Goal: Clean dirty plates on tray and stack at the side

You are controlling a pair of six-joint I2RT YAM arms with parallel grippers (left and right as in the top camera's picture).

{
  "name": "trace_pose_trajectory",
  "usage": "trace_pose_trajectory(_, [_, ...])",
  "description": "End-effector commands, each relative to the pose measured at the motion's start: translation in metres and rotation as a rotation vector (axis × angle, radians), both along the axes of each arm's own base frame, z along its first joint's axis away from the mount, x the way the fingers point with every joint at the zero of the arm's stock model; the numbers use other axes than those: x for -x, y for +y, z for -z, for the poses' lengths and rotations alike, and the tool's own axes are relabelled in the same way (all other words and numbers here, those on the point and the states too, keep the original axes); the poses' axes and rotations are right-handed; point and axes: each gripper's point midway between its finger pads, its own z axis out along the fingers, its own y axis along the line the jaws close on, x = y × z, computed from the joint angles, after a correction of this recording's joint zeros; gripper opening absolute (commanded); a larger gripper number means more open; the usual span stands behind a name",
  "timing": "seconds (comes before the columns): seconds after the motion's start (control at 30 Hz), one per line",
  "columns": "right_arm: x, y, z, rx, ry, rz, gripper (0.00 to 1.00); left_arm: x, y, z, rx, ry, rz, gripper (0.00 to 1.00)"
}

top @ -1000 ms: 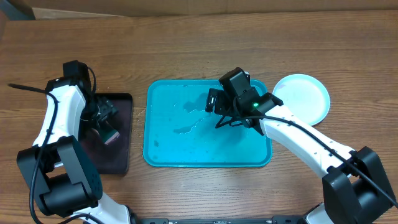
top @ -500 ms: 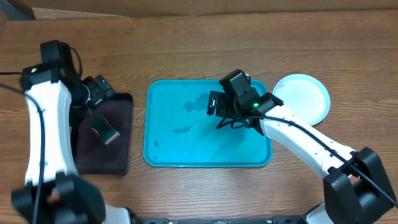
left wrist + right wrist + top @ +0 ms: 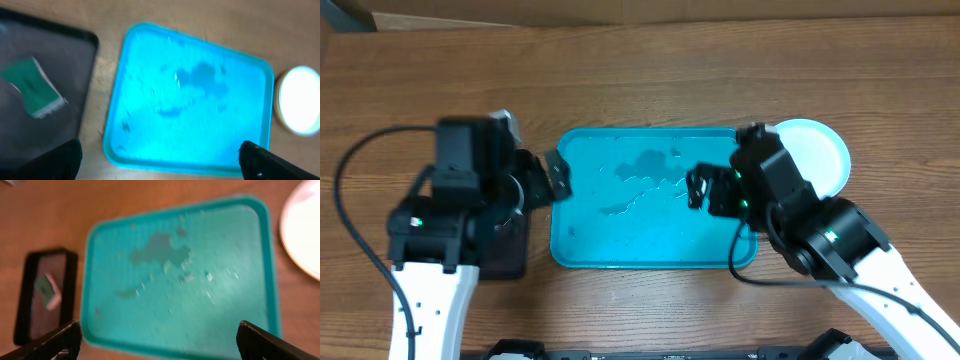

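The turquoise tray (image 3: 650, 235) lies mid-table with only wet patches and specks on it; it also fills the left wrist view (image 3: 195, 105) and the right wrist view (image 3: 180, 280). A pale, mint-rimmed plate (image 3: 820, 150) rests on the table just right of the tray, partly behind my right arm, and shows at the frame edge as plate (image 3: 300, 100) and plate (image 3: 306, 225). My left gripper (image 3: 556, 178) hangs open over the tray's left edge. Over the tray's right part my right gripper (image 3: 702, 188) is open too. Both are empty.
A narrow black tray (image 3: 47, 60) left of the turquoise one holds a green sponge (image 3: 34, 89); both also show as black tray (image 3: 27, 300) and sponge (image 3: 47, 290). Overhead, my left arm covers most of the black tray (image 3: 508, 255). Bare wood surrounds everything.
My left arm lifted away from the sponge on the black tray and swung right to the turquoise tray's left edge. My right arm rose and drew back toward the right.
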Motion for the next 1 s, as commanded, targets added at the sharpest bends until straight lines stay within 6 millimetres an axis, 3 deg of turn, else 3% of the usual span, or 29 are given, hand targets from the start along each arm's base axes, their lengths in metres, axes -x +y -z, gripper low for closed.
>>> trace_pose_trajectory(0.0, [0.014,-0.011,0.006,0.050,0.038,0.003,1.00,0.006,-0.003,0.017,-0.010,0.046,-0.016,0.99])
trace_pose_trajectory(0.17, [0.035,-0.027,0.025,0.132,0.147,0.002,1.00,0.006,-0.004,0.032,-0.017,0.095,-0.013,1.00])
trace_pose_trajectory(0.97, [0.038,-0.028,0.026,0.133,0.159,-0.002,1.00,-0.010,-0.005,0.088,-0.045,0.306,-0.014,1.00])
